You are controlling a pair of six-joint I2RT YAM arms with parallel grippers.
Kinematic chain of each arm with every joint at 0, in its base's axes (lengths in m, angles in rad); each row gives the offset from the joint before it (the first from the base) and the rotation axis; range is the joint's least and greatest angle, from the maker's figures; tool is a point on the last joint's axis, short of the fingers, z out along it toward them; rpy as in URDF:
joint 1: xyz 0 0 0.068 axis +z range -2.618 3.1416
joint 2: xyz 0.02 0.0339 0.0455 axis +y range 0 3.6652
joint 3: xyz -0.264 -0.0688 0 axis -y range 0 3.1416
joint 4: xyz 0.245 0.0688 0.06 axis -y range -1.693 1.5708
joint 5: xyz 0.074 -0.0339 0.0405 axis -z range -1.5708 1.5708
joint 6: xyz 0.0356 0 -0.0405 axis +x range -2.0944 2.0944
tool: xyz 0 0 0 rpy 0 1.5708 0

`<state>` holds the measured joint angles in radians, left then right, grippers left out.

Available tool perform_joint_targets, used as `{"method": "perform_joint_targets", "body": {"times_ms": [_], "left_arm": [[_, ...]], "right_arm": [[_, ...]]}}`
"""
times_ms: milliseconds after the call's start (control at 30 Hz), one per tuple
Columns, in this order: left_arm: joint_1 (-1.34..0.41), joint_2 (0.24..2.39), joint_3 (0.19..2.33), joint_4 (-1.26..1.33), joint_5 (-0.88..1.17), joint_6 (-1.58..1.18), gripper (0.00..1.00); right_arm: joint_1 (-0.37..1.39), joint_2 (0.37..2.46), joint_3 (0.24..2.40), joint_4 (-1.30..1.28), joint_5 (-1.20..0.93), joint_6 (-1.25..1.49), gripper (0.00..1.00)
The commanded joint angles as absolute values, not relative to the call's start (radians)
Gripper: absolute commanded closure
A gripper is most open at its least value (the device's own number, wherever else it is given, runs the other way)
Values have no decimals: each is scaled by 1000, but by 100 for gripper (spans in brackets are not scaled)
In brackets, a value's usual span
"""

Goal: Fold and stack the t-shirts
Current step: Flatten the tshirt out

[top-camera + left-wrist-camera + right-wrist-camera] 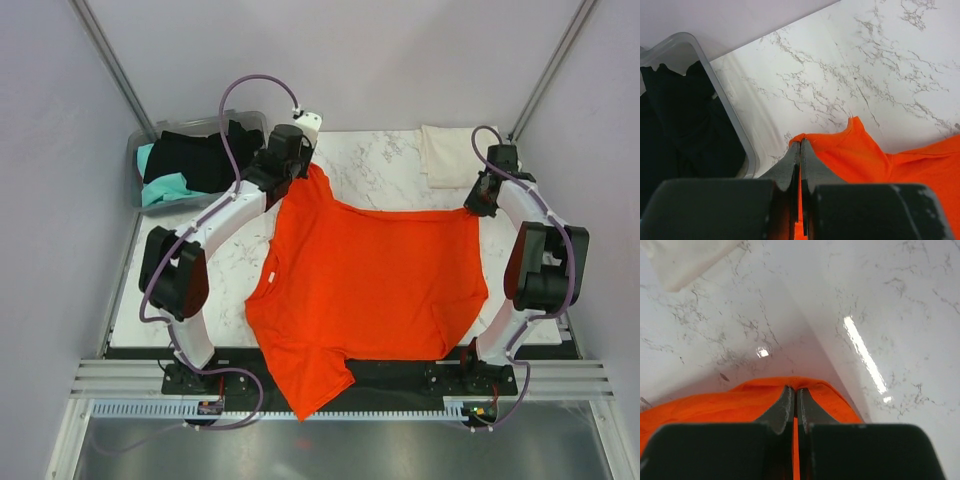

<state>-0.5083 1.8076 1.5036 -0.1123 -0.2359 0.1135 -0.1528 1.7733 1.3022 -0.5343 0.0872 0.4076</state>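
Bright, even light throughout; a white glare streak crosses the table [715, 330] toward three o'clock; wrist views blur at six o'clock

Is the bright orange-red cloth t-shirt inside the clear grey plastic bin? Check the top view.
No: the bright orange-red cloth t-shirt lies spread on the white marble table.

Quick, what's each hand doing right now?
Left hand: closed on the orange-red t-shirt.
Right hand: closed on the same t-shirt.
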Motion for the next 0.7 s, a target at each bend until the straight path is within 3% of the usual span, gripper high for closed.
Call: {"method": "perform_joint_targets", "body": {"times_ms": [0, 400, 567, 667], "left_arm": [[-485, 1799, 1578, -120, -287, 57, 98], [-466, 1796, 1626, -138, -245, 25, 98], [-462, 1876, 1693, -149, -336, 18, 98], [-457, 1882, 1723, -164, -272, 9, 98]], "right_arm": [[-161, 1818, 1408, -520, 75, 362, 100], [-233, 1833, 1506, -604, 138, 384, 100], [-238, 1873, 1540, -578, 34, 365, 100], [-238, 1887, 1545, -583, -26, 403, 100]]}}
